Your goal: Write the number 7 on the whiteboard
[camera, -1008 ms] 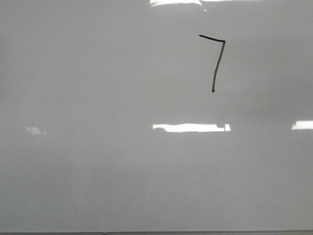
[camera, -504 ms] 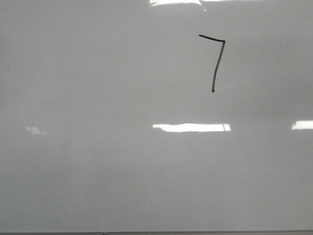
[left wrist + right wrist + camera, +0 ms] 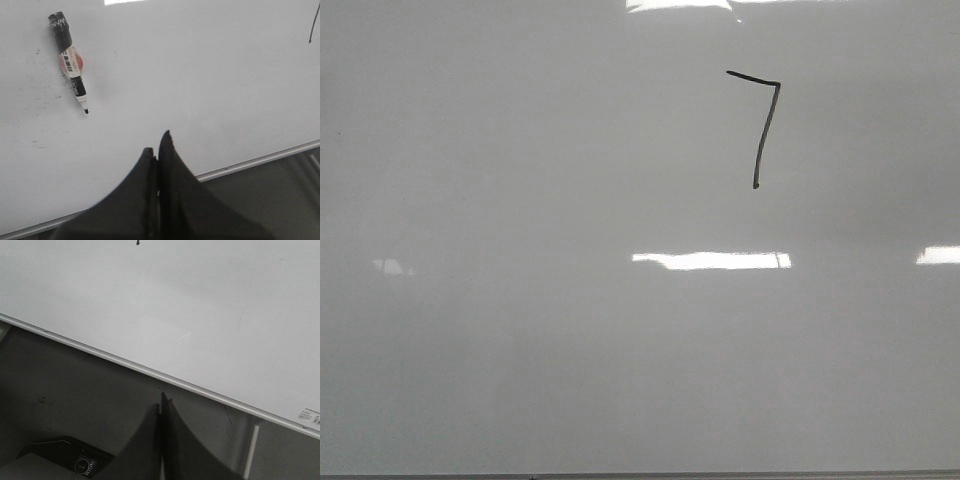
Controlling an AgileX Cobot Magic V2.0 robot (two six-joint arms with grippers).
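A: So, is it written?
B: Looks finished: the number 7 [image 3: 765,125] sits upper right on the whiteboard [image 3: 520,350], and the marker [image 3: 70,61] lies uncapped on it.
A: And each tool?
B: Left tool [image 3: 157,145] and right tool [image 3: 161,402] are both pinched closed, empty. Wrist views crop the numeral.

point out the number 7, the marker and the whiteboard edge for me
number 7 [image 3: 764,135], front view, on the middle of the long stem.
marker [image 3: 70,61], left wrist view, on the barrel where the label sits, tip uncapped.
whiteboard [image 3: 150,371], right wrist view, on its pale frame edge.
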